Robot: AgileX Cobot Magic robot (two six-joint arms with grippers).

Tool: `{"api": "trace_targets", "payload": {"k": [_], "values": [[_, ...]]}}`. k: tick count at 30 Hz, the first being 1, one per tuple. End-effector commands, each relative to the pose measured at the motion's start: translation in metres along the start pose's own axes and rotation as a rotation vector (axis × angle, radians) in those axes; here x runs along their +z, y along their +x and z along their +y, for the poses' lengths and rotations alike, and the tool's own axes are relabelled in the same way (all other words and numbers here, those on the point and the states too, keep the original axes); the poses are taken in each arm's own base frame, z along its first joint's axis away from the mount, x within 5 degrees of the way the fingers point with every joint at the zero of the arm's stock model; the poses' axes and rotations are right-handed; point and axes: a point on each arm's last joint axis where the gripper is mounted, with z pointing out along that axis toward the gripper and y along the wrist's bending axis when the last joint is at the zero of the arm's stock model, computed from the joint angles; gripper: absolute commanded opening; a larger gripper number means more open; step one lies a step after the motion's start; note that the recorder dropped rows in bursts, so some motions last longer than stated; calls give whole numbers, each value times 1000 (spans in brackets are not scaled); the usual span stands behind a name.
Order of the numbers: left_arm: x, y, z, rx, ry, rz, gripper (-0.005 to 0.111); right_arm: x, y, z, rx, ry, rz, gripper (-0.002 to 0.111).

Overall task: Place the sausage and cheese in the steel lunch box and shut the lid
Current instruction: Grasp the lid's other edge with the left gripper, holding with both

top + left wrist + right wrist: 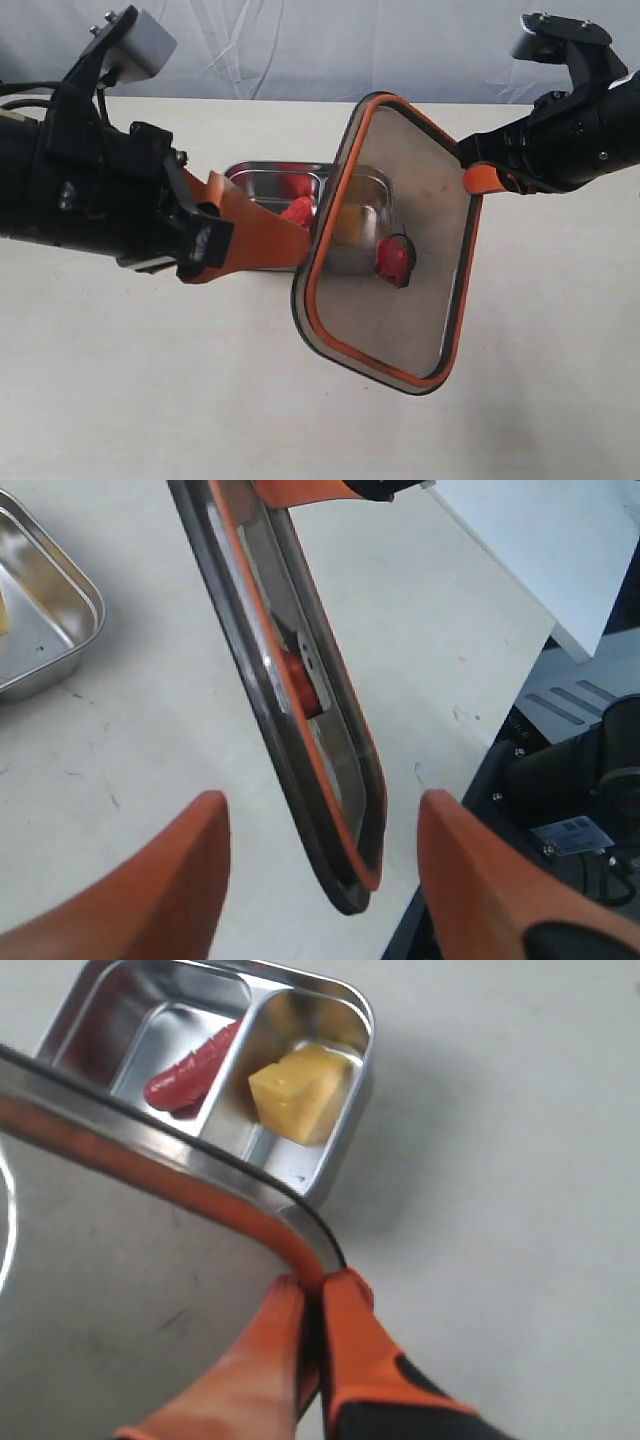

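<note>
Sausage [195,1065] and cheese [295,1090] boxed; right gripper [318,1295] jaws pinch the tilted lid [400,320], left gripper [322,800] jaws wide; lid should next be levelled onto steel lunch box [365,1020].

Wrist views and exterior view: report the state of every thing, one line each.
sausage: lying in one lunch box compartment
cheese: in the neighbouring compartment
lunch box: uncovered
lid: off the box, tilted in the air
right gripper: shut on the lid's rim
left gripper: open, astride the lid's edge, not gripping
</note>
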Motion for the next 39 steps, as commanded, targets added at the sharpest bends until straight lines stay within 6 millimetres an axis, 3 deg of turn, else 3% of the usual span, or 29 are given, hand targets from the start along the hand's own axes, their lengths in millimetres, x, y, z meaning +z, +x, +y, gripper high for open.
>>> {"api": "trace_targets", "payload": {"k": [1,12,23,27,31,39], "values": [[10,1,6,-19,4,26,54,-3,-3,6,-11,-56,-36,-1],[19,-3,7,-23,59,-6,54,-3,-3,7,-1,-70,-42,-1],[40,-2,18,-62,98,11,53,-4,-4,12,-3,-122,-54,-1],[44,-1,21,-66,88,25,36,-4,-4,12,-5,-126,-50,-1],[45,-3,26,-56,38,-5,1,-4,-4,12,-5,-126,-50,-1],[45,-6,34,-8,-45,-35,0,-4,-4,12,-6,-123,-53,-1]]}}
